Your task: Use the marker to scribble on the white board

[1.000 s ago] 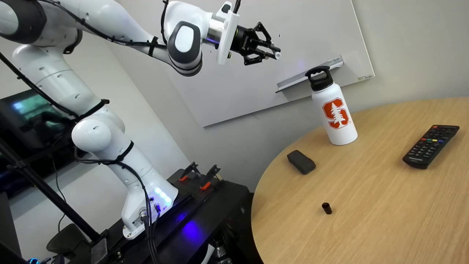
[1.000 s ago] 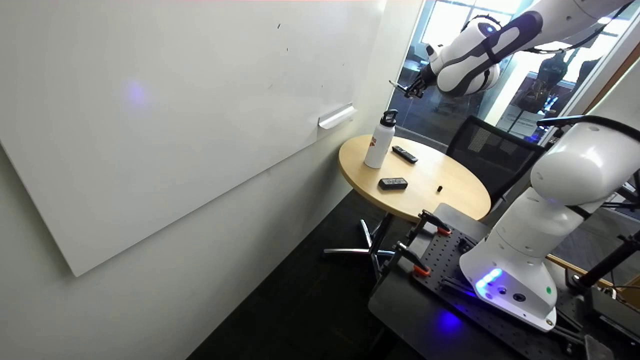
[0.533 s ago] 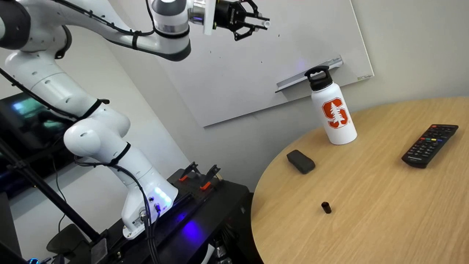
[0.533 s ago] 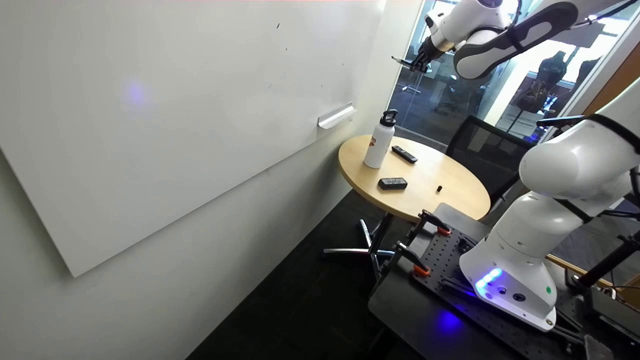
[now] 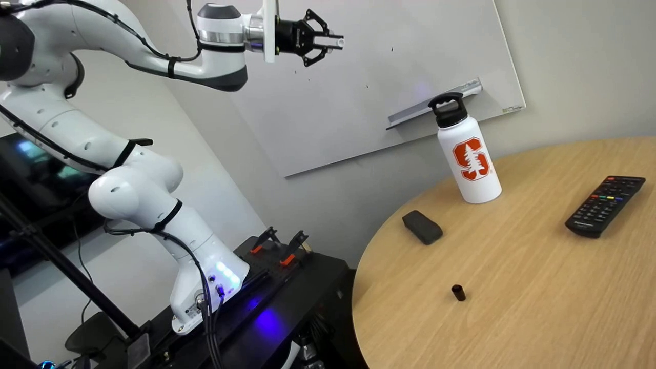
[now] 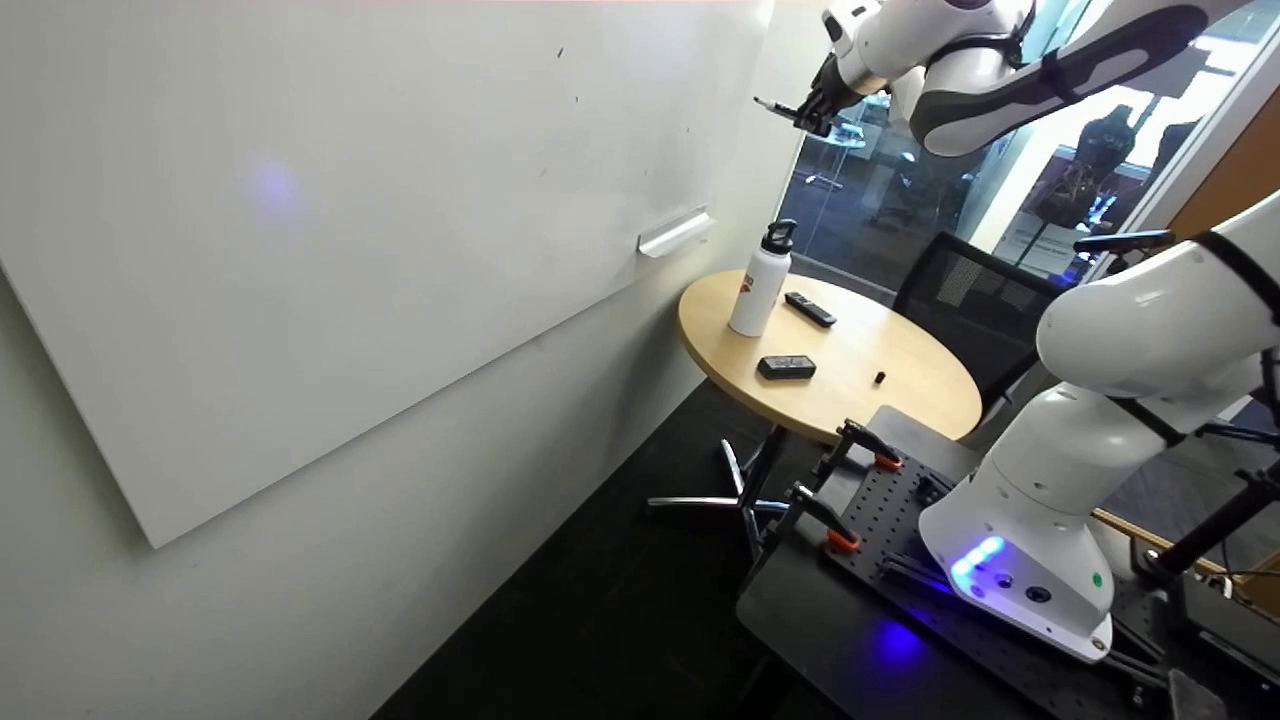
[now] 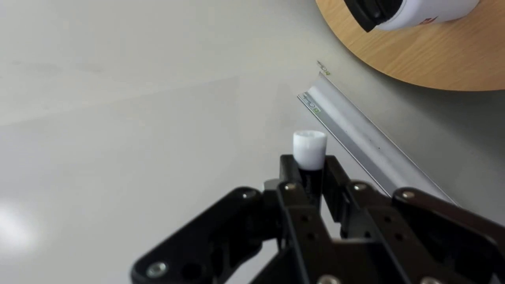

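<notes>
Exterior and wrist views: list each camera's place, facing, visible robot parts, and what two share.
An exterior view: raised near the round table, facing the white board; arm, gripper show.
An exterior view: high near the white board, looking along it toward the chair; arm, gripper show.
Wrist view: behind the gripper, facing white board and ledge; gripper, holding marker, shows.
Both exterior views share the bottle.

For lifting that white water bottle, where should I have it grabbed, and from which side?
I'd grip the black loop handle from above: the white water bottle stands upright, and the slim, open loop at its top likely suits the claw better than the wide, round body. The claw holds the marker, though.
</notes>
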